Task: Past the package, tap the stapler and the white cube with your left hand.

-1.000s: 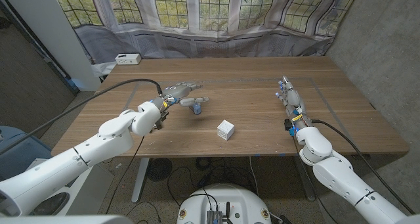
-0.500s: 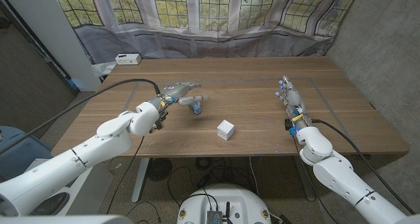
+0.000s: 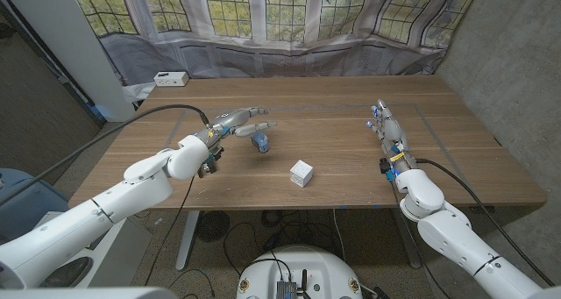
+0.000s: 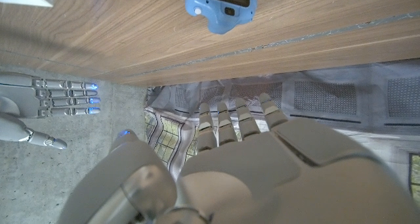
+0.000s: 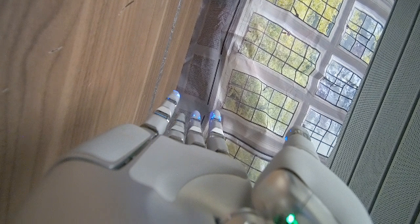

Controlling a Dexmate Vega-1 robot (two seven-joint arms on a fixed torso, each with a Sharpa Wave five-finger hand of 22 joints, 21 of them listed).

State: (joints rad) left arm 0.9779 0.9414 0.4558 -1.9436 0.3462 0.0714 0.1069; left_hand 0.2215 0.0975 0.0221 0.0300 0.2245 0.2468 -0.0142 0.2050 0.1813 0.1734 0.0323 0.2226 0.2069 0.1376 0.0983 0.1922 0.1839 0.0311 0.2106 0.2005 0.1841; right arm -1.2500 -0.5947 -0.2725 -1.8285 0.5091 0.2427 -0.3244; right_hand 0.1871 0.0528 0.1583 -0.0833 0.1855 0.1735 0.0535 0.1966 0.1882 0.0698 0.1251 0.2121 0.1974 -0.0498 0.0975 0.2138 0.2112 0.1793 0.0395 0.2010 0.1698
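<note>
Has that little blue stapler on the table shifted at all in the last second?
Cannot tell for sure. The stapler sits about as far from the white cube as before; it shows more plainly now because the left hand rose off it.

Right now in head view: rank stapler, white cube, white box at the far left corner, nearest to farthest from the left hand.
1. Stapler: blue, just beyond the left hand, by its fingers.
2. White cube: mid-table, toward the right hand's side and the near edge.
3. White box: at the table's far left corner, by the curtain.
</note>
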